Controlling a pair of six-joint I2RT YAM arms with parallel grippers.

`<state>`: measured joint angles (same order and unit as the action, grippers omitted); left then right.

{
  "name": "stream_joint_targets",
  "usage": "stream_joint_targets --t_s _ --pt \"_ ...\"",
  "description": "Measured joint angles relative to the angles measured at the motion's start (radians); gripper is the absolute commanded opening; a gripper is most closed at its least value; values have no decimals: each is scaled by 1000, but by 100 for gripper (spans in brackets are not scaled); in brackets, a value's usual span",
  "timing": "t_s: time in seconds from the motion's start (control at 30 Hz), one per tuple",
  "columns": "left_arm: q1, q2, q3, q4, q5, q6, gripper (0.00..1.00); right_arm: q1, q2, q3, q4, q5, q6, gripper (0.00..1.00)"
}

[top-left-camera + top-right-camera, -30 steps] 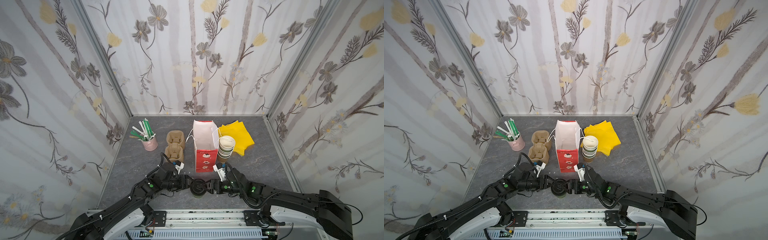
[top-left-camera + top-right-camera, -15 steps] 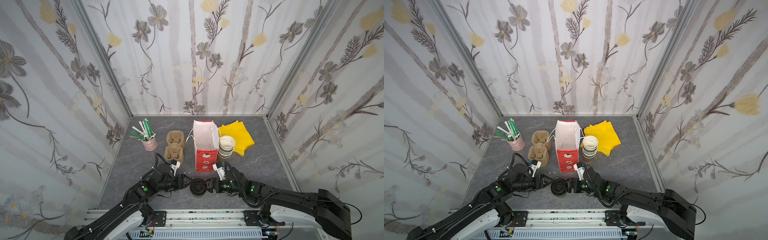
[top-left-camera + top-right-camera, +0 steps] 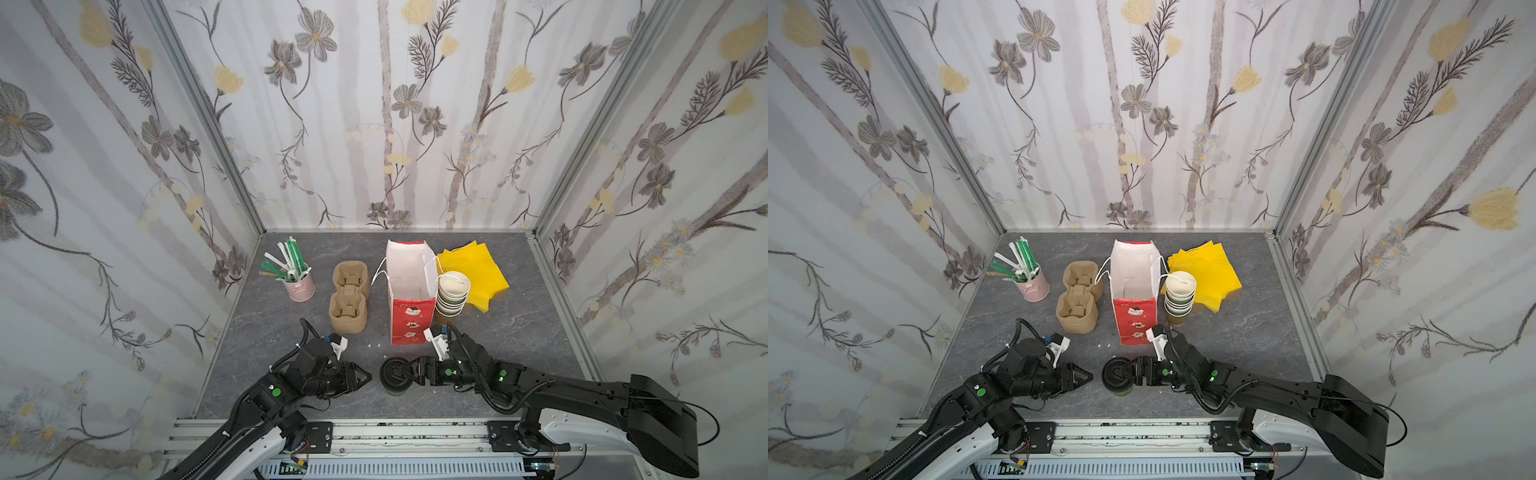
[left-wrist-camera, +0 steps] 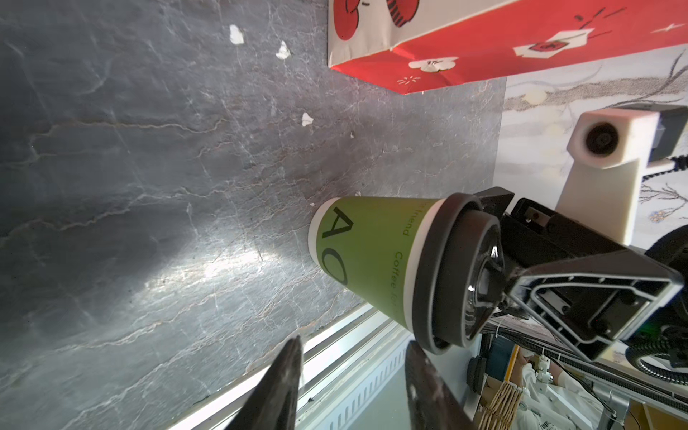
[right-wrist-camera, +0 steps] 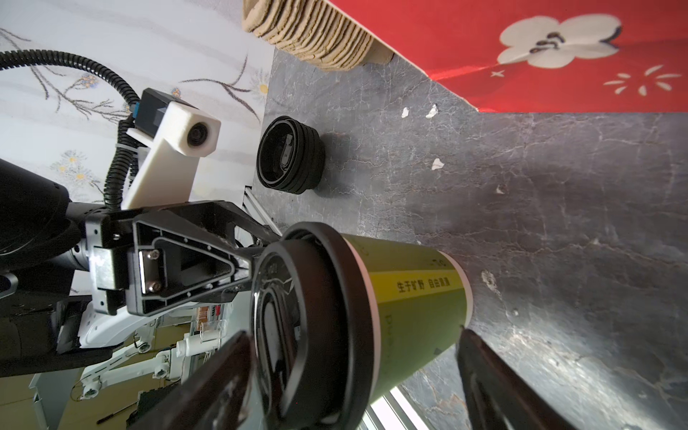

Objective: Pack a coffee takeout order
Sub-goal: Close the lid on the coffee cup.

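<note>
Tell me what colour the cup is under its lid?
Green with dark lettering. The cup shows best in the left wrist view.

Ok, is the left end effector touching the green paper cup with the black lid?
Apart. In both top views a strip of bare grey tabletop shows between the tips of the left end effector and the lid of the black-lidded green paper cup.

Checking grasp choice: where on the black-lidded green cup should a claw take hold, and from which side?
Grip the green paper wall just under the black lid, level from the side. The cup stands upright and widens upward, so the lid's rim should stop slipping. The right claw straddles it, so come from its side.
</note>
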<state>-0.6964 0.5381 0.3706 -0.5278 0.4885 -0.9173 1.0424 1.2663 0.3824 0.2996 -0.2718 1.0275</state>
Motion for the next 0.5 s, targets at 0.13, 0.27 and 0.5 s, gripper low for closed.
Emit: stream_joint_targets --t_s 0.13,0.27,0.5 --pt "-2 48 4 23 33 18 47 0 13 6 21 -13 0 83" --pt "-3 78 4 80 58 21 47 0 14 10 20 -19 -1 83" --pt "-3 90 -13 154 78 19 47 0 10 11 18 -21 -1 83"
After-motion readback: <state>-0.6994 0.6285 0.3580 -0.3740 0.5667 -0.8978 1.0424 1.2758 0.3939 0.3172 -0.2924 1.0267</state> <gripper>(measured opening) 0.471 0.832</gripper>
